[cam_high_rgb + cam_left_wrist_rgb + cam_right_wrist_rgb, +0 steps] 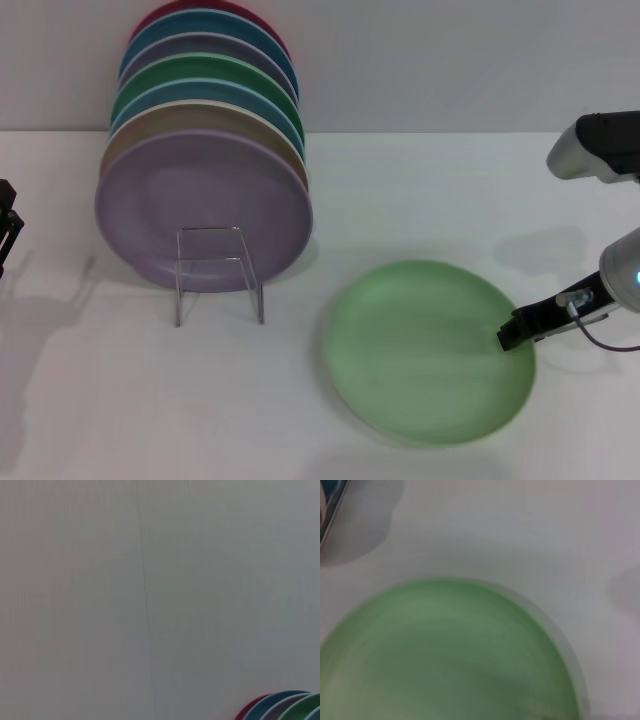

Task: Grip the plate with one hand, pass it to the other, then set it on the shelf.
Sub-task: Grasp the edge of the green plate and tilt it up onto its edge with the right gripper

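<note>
The pale mint-green plate [428, 350] lies flat on the white table, right of the middle. It fills the lower part of the right wrist view [445, 655]. My right gripper [512, 334], black on a silver-and-white arm, is at the plate's right rim, just over its edge. My left gripper [8, 228], slim and black, sits at the far left edge of the head view, far from the plate. The metal wire shelf [219, 272] stands left of the plate, with a see-through square loop at its front.
Several plates stand upright in the shelf, leaning back, with a lilac plate [205, 205] at the front and darker green, blue and red ones behind. Their tops show in the left wrist view [285, 707]. A pale wall is behind the table.
</note>
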